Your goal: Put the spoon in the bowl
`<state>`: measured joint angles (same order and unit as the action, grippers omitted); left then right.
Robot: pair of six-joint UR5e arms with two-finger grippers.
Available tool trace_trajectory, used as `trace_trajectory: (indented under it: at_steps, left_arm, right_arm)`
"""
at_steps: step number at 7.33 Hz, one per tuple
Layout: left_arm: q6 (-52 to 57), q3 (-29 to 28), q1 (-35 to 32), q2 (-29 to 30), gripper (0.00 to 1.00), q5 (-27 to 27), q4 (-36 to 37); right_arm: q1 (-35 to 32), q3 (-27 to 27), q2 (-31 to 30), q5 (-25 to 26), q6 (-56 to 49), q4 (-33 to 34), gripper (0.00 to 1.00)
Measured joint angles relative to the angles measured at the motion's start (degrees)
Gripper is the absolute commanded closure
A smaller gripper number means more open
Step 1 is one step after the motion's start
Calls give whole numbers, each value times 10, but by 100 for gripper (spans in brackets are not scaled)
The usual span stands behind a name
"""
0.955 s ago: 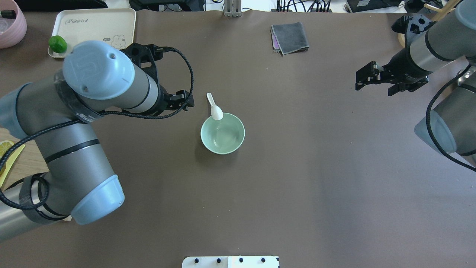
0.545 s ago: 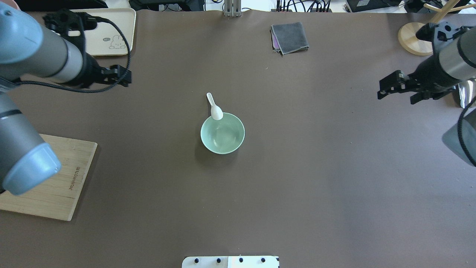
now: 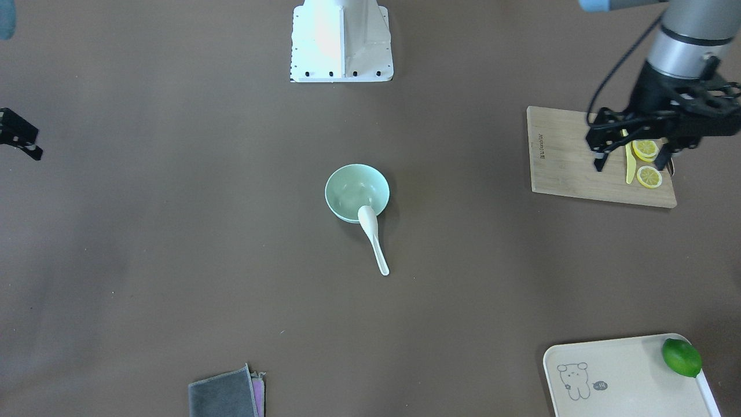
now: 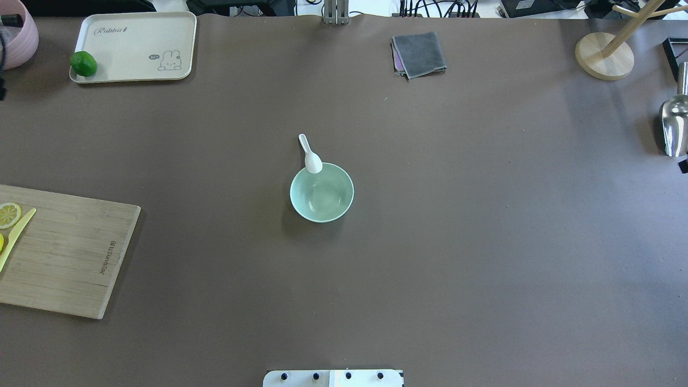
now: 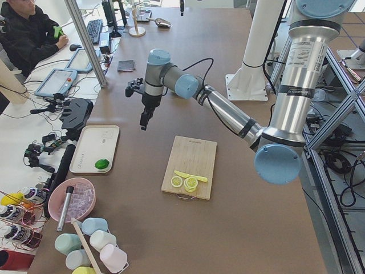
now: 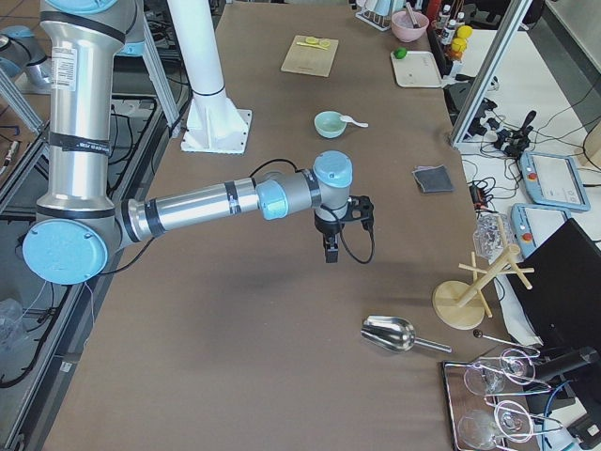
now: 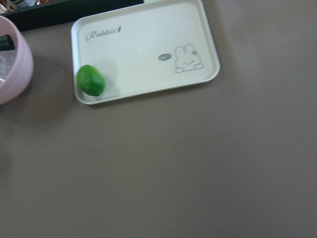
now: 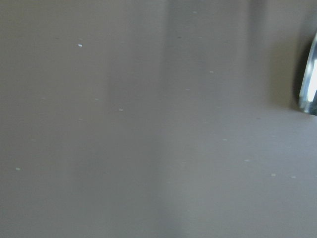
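Spoon [image 4: 310, 156] merely leans on the bowl [image 4: 322, 198] rim at eleven o'clock, handle outside; left gripper [image 3: 632, 157] hangs wide and empty, right gripper [image 3: 20, 134] jaws I cannot tell.

On the brown worktop [image 4: 484, 242], a cream tray [image 4: 134, 43] printed with a rabbit sits in the far left corner, with a green lime [image 4: 84, 63] at its left edge and a pink bowl [image 4: 19, 40] just beside it. A wooden cutting board [image 4: 70, 258] at the left edge carries lemon slices [image 3: 649, 176] and a slim yellow knife [image 4: 16, 235]. A folded grey cloth [image 4: 419, 54] lies at the far middle. A wooden stand [image 4: 603, 56] and a metal scoop [image 4: 674, 126] are at the right.
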<state>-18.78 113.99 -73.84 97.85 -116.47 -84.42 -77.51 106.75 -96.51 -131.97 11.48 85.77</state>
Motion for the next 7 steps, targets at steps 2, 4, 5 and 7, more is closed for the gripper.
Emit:
trace_trajectory:
  at_steps: [2, 4, 5, 7]
  left_arm:
    - [52, -56, -87, -25, 2, -63, -7]
    - [75, -81, -127, -61, 2, -124, -26]
    - [89, -90, -137, -90, 2, -133, -48]
    - [104, -115, -159, -137, 2, -137, -98]
  right_arm:
    - [-68, -67, -10, -4, -76, 0, 0]
    - [-98, -86, -21, -19, -87, 0, 0]
    - [-103, -87, -22, -25, -85, 0, 0]
    - [-104, -85, -20, -30, -81, 1, 0]
